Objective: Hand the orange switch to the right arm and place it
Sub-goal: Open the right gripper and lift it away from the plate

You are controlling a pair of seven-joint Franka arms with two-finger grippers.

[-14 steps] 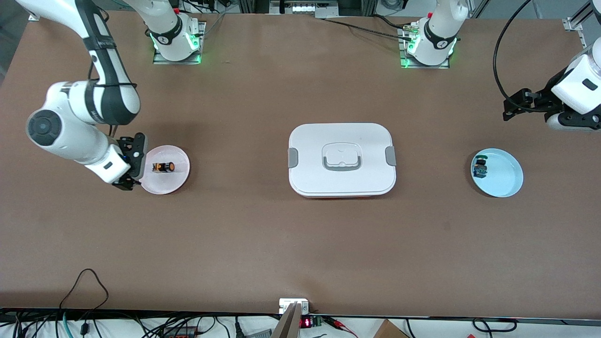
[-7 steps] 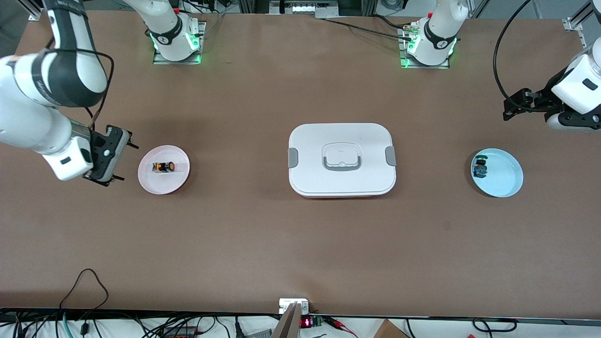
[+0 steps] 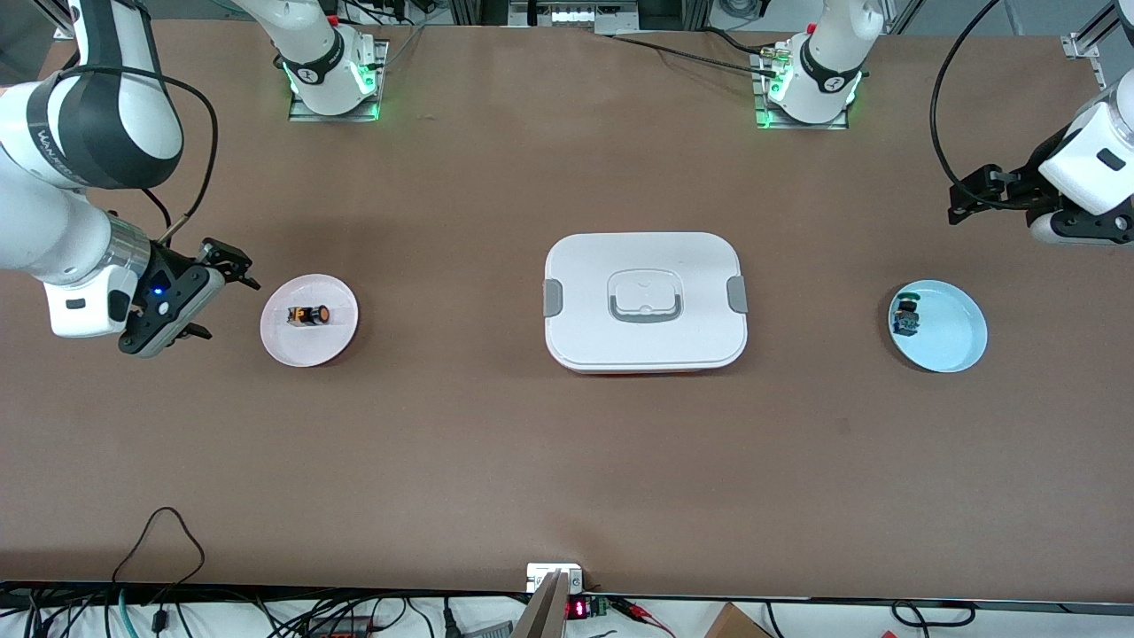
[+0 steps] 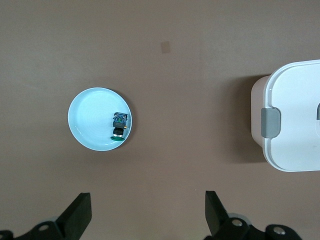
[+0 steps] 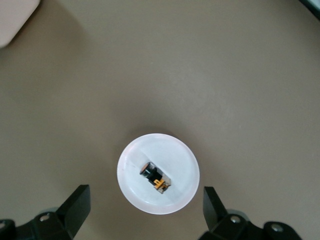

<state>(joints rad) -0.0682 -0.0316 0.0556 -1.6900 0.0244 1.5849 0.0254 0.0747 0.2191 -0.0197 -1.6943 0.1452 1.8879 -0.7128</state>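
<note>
There are two small push-button switches: one orange switch (image 3: 309,315) with a black body, and one green-capped dark switch (image 3: 905,315). There are two round plates: one pale pink plate (image 3: 339,337) and one light blue plate (image 3: 957,341). There is one white box with a lid (image 3: 645,301) and grey clips. There are two white robot arms, one right tool (image 3: 210,294) and one left tool (image 3: 974,195). There is one brown tabletop (image 3: 567,461).

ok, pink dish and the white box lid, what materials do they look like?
Pink dish: likely plastic, smooth, faintly glossy, with a thin molded rim. White box lid: likely matte plastic, rounded molded corners, grey side clips and a recessed handle. Neither is certain from looks alone.
</note>
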